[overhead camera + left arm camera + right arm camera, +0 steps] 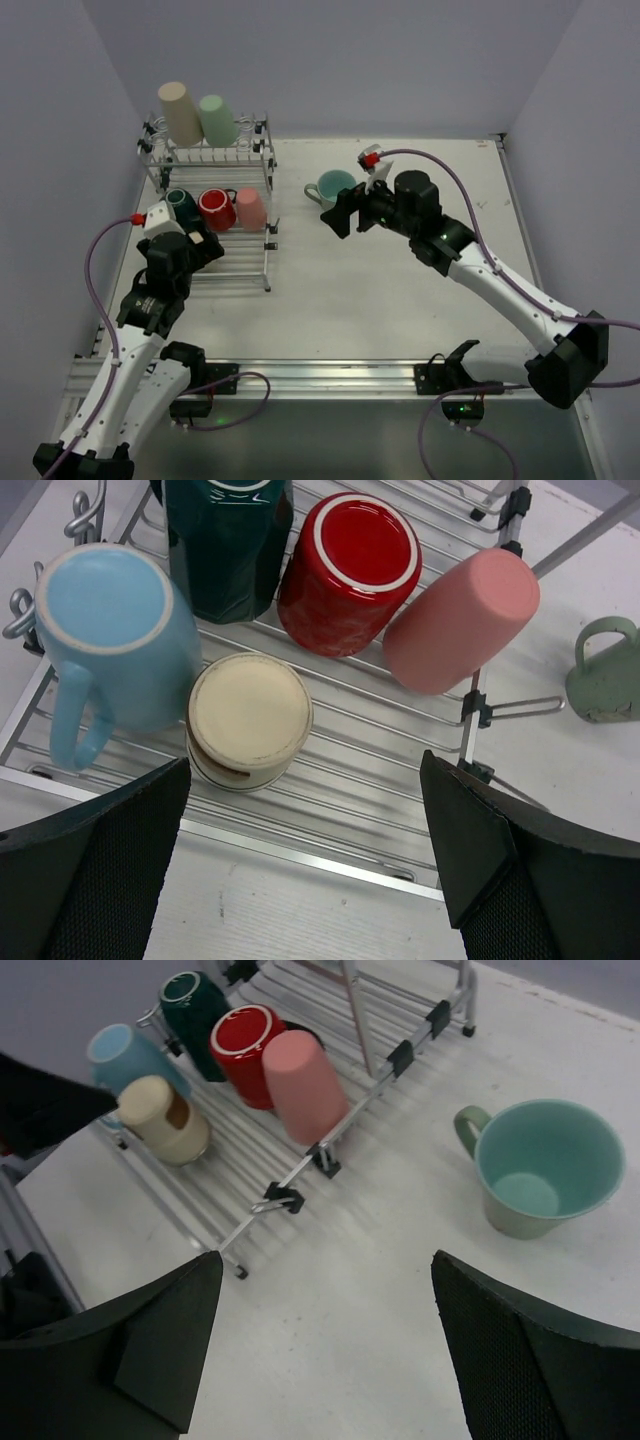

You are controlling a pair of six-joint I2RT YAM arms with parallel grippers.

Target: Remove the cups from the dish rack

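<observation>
The chrome wire dish rack [240, 262] stands at the left. Its raised tier holds a beige cup [180, 112] and a mint green cup [215, 118]. On the lower tier lie a dark green cup [228, 540], a red cup [350, 570], a pink cup [465, 615], a light blue mug [115, 640] and a small cream cup [248, 718]. A teal mug [333, 187] stands upright on the table right of the rack. My left gripper [305, 870] is open and empty over the rack's near edge. My right gripper [325, 1350] is open and empty over the table beside the teal mug [545, 1165].
Grey walls close in the table at the left, back and right. The left arm's dark body [40, 1105] shows at the left edge of the right wrist view. The rack's black corner clips [285, 1198] stick out toward the table's middle.
</observation>
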